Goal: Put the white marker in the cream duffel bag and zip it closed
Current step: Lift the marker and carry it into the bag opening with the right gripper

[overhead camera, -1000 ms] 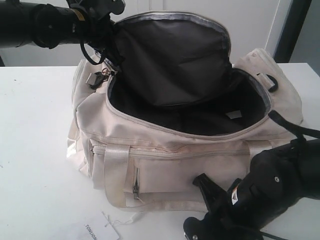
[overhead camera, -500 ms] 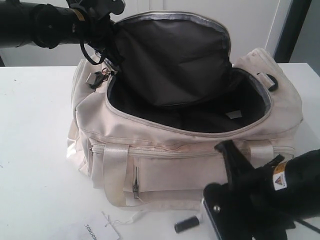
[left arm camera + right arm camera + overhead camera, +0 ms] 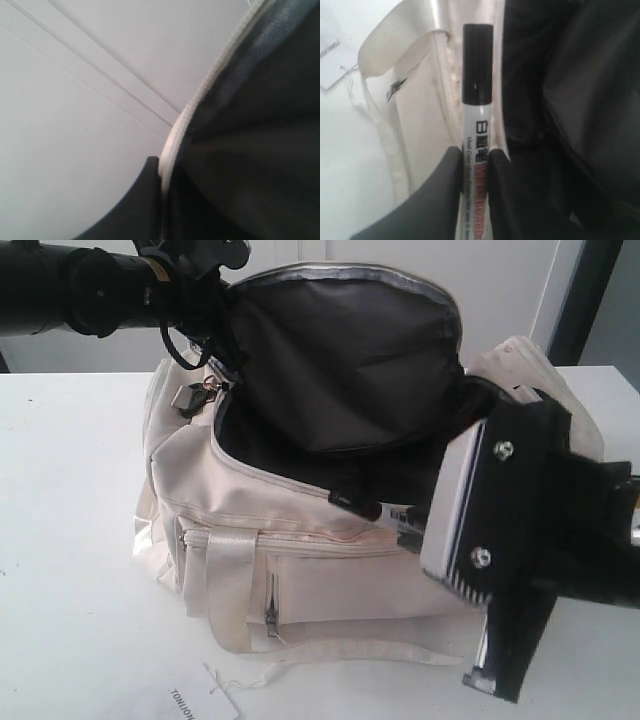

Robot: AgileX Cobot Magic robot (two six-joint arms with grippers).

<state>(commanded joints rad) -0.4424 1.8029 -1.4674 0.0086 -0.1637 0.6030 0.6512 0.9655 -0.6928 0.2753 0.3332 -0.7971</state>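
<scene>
Right tool (image 3: 475, 156) risen over soft cream bag (image 3: 330, 585) | pinches slim white marker (image 3: 478, 125) (dark cap) | left tool (image 3: 215, 300): unclear

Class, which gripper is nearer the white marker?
Right. The right gripper clamps the white marker at the cream duffel bag's front rim; the left gripper is off at its raised flap.

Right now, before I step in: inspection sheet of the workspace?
Surface: white table, no spills seen.
Job's things: duffel bag unzipped, flap raised; marker at its front rim, cap leading, not yet dropped in.
Clutter: paper tag on the table in front of the bag.
End effectors: left end effector at the raised flap's edge, apparently pinching it; right end effector shut on the marker.
Cables: black cables loop under the left arm, beside the bag's end.
Surroundings: white wall, dark post behind.
</scene>
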